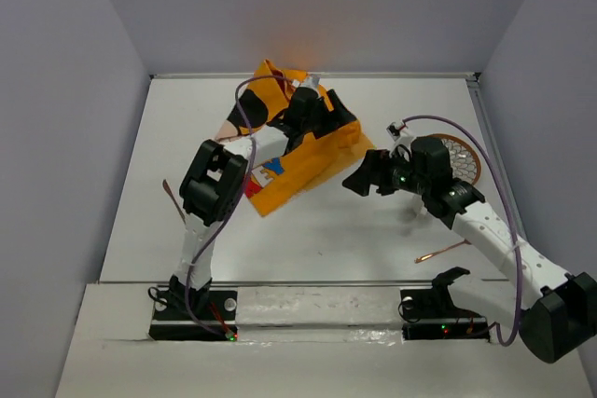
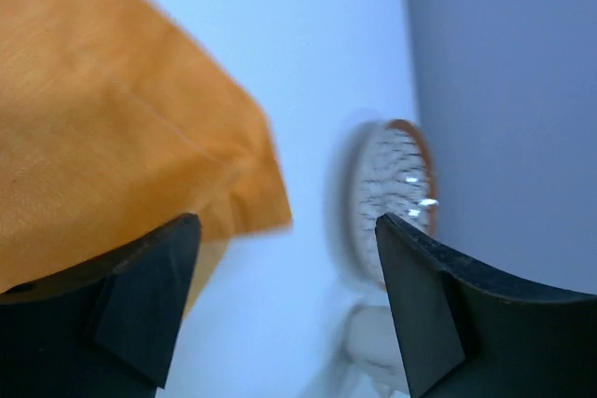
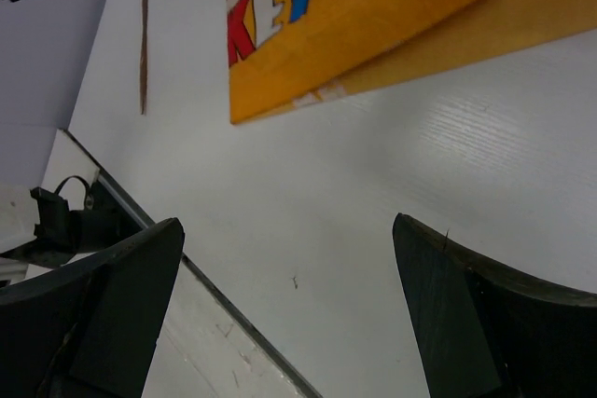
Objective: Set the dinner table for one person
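The white dinner table (image 1: 308, 240) carries an orange Mickey Mouse mat (image 1: 298, 170), rumpled and partly folded at the back centre. My left gripper (image 1: 343, 124) hovers over the mat's right edge. In the left wrist view the left gripper (image 2: 289, 295) is open with nothing between its fingers; the mat's corner (image 2: 103, 137) lies straight ahead of it. My right gripper (image 1: 353, 182) hangs just right of the mat. It stands wide open (image 3: 289, 305) over bare tabletop (image 3: 420, 165), with the mat's printed edge (image 3: 392, 6) beyond it.
A copper-rimmed patterned plate (image 1: 462, 157) (image 2: 396, 193) lies at the right, partly under the right arm, with a blurred whitish object (image 2: 373, 351) beside it. One thin copper utensil (image 1: 173, 200) (image 3: 144, 48) lies at the left, another (image 1: 440, 251) at the near right.
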`<state>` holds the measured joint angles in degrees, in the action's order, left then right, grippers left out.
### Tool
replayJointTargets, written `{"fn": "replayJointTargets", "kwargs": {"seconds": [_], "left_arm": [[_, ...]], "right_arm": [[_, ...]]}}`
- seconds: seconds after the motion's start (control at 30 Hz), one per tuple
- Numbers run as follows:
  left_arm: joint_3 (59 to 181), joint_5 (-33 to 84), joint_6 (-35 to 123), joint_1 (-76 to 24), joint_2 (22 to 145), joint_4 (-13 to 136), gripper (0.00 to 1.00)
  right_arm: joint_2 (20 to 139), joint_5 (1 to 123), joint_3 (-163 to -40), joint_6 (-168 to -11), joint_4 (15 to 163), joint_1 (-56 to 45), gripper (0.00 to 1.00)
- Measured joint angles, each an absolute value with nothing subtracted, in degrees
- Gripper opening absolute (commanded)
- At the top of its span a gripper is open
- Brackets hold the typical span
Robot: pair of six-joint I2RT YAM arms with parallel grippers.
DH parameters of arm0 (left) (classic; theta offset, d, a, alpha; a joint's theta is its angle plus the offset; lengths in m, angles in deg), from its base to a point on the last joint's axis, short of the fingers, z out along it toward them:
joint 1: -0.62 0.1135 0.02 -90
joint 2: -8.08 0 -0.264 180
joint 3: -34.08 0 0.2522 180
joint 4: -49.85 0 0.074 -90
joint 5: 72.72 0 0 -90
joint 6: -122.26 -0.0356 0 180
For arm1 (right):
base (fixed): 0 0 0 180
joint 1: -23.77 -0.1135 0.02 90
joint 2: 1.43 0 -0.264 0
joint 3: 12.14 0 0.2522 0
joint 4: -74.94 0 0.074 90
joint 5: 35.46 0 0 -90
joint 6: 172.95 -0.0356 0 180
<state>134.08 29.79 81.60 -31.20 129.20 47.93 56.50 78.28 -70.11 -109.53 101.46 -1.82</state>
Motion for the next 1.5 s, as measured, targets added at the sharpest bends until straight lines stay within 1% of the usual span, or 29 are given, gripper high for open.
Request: {"fn": "replayJointTargets", "kwargs": {"seconds": [0.07,0.1,0.13,0.17,0.2,0.23,0.27,0.33,0.37,0.4,0.43,0.53,0.67,0.7,0.8,0.83,0.87,1.13,1.3,1.37,1.5], "left_arm": [[138.17,30.56,81.32,-34.12,129.44,45.68,0.88],[139.06,30.21,80.84,-35.11,128.56,44.41,0.84],[138.73,29.40,80.09,-35.41,127.25,43.87,0.82],[137.79,27.78,78.80,-35.35,125.37,44.02,0.78],[136.29,25.34,77.01,-34.93,122.75,44.63,0.69],[135.17,23.52,75.76,-34.41,120.89,45.11,0.57],[133.64,20.72,73.97,-33.21,117.79,46.53,0.54],[132.11,14.69,69.32,-30.67,113.31,49.00,0.38],[131.78,12.64,67.44,-29.62,111.89,49.79,0.35],[131.59,10.10,64.84,-28.46,110.84,50.82,0.29],[131.57,8.37,62.80,-27.57,110.27,51.63,0.27],[131.02,5.95,57.67,-28.03,111.47,53.64,0.27],[131.30,5.14,53.01,-32.35,117.22,56.11,0.28],[131.78,5.03,51.77,-33.60,119.21,56.96,0.32],[135.11,4.66,48.57,-35.98,125.02,59.47,0.43],[137.53,4.35,47.29,-36.90,128.32,60.72,0.49],[138.84,4.11,46.54,-37.60,129.90,61.48,0.51],[154.21,-1.50,42.08,-37.60,141.39,68.92,0.51],[160.00,-4.15,40.42,-37.18,145.13,71.93,0.49],[163.83,-4.61,39.66,-37.14,147.29,73.72,0.48],[167.72,-4.63,38.89,-37.18,149.72,75.58,0.46]], "right_arm": [[57.52,77.93,-70.11,-109.49,101.48,-1.82,0.90],[58.01,77.56,-70.09,-109.36,101.46,-1.82,0.82],[58.22,77.43,-70.09,-109.23,101.41,-1.82,0.66],[58.53,77.17,-70.06,-108.92,101.41,-1.82,0.55],[58.79,76.91,-70.06,-108.64,101.26,-1.82,0.37],[59.43,76.71,-70.06,-108.53,100.95,-1.82,0.19],[59.89,76.56,-70.04,-108.14,100.71,-1.82,0.13],[61.59,76.01,-69.98,-107.98,100.12,-1.84,0.06],[62.40,75.68,-69.98,-107.98,100.04,-1.88,0.06],[63.54,75.36,-69.95,-107.83,99.93,-1.95,0.06],[64.17,75.05,-69.93,-107.79,99.84,-1.99,0.06],[65.52,73.80,-69.15,-107.81,99.34,-2.41,0.08],[63.93,71.95,-67.29,-108.00,99.38,-2.78,0.12],[63.25,71.46,-66.98,-108.03,99.38,-2.82,0.13],[60.91,70.79,-65.87,-108.22,99.16,-2.91,0.24],[59.75,70.74,-65.17,-108.22,99.01,-2.91,0.32],[58.73,70.59,-64.45,-108.24,98.99,-2.91,0.33],[53.42,70.26,-61.63,-108.44,99.34,-2.91,0.34],[52.98,70.81,-61.41,-108.44,99.38,-2.91,0.34],[52.98,70.98,-61.41,-108.44,99.42,-2.91,0.34],[52.98,71.14,-61.34,-108.44,99.38,-2.91,0.34]]}}
